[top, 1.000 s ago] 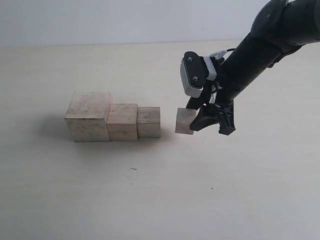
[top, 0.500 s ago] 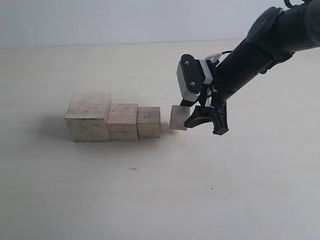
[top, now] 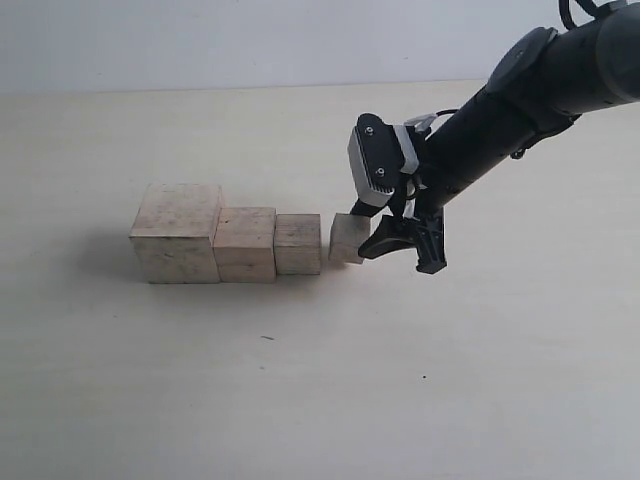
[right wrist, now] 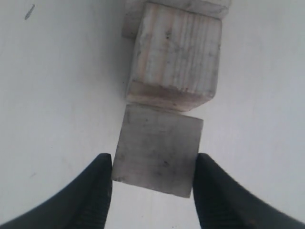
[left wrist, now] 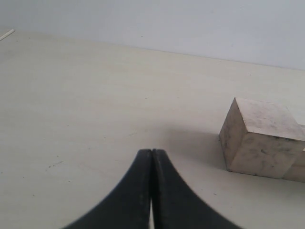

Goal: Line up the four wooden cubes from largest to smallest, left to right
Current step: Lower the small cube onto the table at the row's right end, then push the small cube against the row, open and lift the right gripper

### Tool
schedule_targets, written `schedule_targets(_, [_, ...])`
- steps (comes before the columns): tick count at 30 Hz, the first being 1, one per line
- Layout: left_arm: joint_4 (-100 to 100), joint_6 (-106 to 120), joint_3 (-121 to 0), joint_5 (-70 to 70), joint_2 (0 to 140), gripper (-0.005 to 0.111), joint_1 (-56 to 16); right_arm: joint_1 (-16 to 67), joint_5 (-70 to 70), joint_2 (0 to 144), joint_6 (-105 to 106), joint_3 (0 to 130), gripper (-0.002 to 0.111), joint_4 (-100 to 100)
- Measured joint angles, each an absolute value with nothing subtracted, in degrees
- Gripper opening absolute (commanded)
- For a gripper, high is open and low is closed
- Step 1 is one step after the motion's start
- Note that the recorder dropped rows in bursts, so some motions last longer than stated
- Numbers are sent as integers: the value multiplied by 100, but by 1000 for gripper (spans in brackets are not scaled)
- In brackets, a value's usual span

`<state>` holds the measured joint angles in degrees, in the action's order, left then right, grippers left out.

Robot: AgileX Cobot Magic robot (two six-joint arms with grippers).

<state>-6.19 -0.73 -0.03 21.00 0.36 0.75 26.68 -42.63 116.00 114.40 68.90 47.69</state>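
Three of the four wooden cubes stand touching in a row on the table: the largest cube (top: 176, 232) at the left, then the second cube (top: 245, 243) and the third cube (top: 298, 244). The smallest cube (top: 347, 238) hangs slightly tilted just right of the third, with my right gripper (top: 368, 241) shut on it. In the right wrist view the smallest cube (right wrist: 157, 148) fills the gap between the fingers of the right gripper (right wrist: 153, 166), close to the third cube (right wrist: 176, 52). My left gripper (left wrist: 151, 152) is shut and empty, well above the table some way from the largest cube (left wrist: 259, 138).
The pale table (top: 300, 380) stretches bare in front of and behind the row. The right arm (top: 520, 95) reaches in from the upper right. A pale wall (top: 250, 40) bounds the far edge. The left arm is outside the exterior view.
My right gripper has carried the smallest cube leftward and slightly down, closing most of the gap to the third cube. The three cubes in the row have not moved.
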Motion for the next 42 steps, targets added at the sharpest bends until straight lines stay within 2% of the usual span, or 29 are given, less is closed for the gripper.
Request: schedule_targets(42, [-619, -73, -3, 2100, 36, 0, 75, 2858, -3916, 11690, 10895, 6890, 0, 4617])
